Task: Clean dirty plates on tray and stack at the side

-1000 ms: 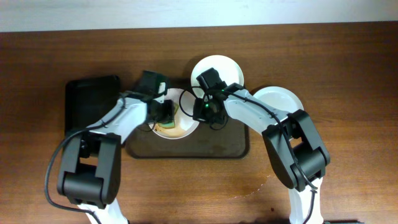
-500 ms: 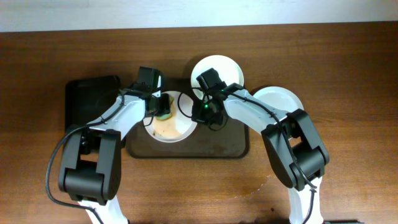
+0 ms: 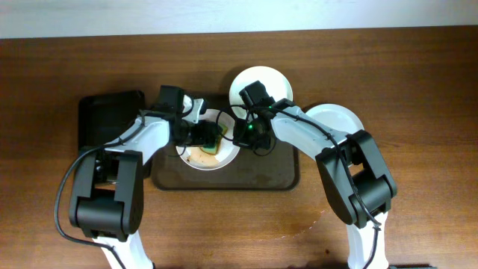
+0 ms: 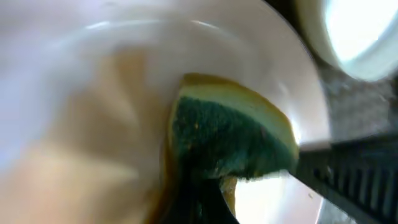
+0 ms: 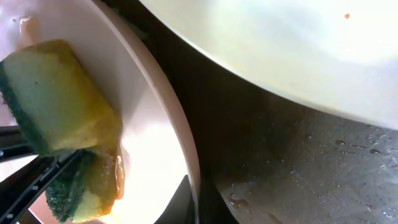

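Observation:
A sauce-smeared white plate (image 3: 200,155) sits on the left part of the dark brown tray (image 3: 254,173). My left gripper (image 3: 203,136) is shut on a yellow-and-green sponge (image 3: 211,138) pressed onto that plate; the sponge fills the left wrist view (image 4: 233,134) and shows in the right wrist view (image 5: 59,106). My right gripper (image 3: 240,134) is shut on the plate's right rim (image 5: 180,143), one finger inside and one outside. A second white plate (image 3: 272,81) lies at the tray's far edge. A third white plate (image 3: 337,121) lies on the table right of the tray.
A smaller black tray (image 3: 108,123) lies on the wooden table to the left. The brown tray's surface (image 5: 323,168) is wet and speckled beside the held plate.
My left gripper has rubbed the sponge back and forth near the plate's middle. My right arm has stayed put on the rim.

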Tool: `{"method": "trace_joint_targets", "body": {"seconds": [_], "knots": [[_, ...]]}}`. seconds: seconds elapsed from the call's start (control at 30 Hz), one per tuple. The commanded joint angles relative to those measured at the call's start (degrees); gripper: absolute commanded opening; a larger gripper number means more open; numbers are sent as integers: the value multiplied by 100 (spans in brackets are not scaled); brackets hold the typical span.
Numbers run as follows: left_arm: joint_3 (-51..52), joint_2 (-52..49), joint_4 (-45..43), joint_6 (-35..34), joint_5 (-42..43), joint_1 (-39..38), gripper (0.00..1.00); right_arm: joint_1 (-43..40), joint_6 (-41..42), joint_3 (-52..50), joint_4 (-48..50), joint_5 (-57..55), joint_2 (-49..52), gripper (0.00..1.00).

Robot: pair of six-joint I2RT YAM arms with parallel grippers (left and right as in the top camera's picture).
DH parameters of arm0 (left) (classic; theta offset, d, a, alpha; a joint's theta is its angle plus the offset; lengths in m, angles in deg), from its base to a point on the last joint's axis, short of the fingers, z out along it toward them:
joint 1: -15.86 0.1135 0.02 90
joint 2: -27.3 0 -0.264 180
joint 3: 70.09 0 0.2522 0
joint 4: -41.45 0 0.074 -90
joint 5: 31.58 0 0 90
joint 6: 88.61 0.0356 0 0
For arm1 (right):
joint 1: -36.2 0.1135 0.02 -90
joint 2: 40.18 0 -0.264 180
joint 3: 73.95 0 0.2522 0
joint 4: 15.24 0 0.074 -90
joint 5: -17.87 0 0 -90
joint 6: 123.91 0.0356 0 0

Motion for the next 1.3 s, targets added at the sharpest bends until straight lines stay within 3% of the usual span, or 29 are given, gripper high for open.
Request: {"method": "trace_joint_targets", "body": {"seconds": [0.0, 0.1, 0.2, 0.23, 0.3, 0.33, 0.4, 0.5, 0.73, 0.9, 1.13, 1.27], "knots": [[-52, -256, 909, -1141, -2918, 192, 1, 20, 20, -37, -37, -92, 120, 4], [-192, -256, 1818, -1137, -3244, 219, 1, 20, 22, -37, -22, -90, 120, 4], [-190, -256, 2205, -734, -2833, 214, 1, 20, 20, -37, -24, -90, 120, 4], [-190, -256, 2085, -295, -2192, 216, 1, 20, 20, -37, -22, -87, 120, 4], [-190, -258, 1469, 549, -81, 214, 1, 20, 17, -37, -20, -46, 120, 4], [-190, -260, 1132, 625, 636, 214, 1, 20, 17, -37, -22, -42, 120, 4], [-190, -262, 625, 623, 1191, 216, 1, 20, -79, -37, -20, 13, 120, 4], [-190, -260, 153, 599, 1209, 223, 1, 20, -90, -37, -22, 15, 120, 4], [-699, 599, 323, 345, 378, 752, 1, 20, -289, -35, -24, 59, 118, 4], [-699, 999, 1235, 345, 136, 1482, 1, 26, -951, 188, -138, -57, -275, 4], [-699, 999, 1257, 350, -369, 1672, 1, 280, -1958, 330, -673, -2168, -1294, 4], [-699, 999, 1237, 350, -369, 1672, 1, 1025, -2151, 334, -691, -5003, -1604, 4]]}}
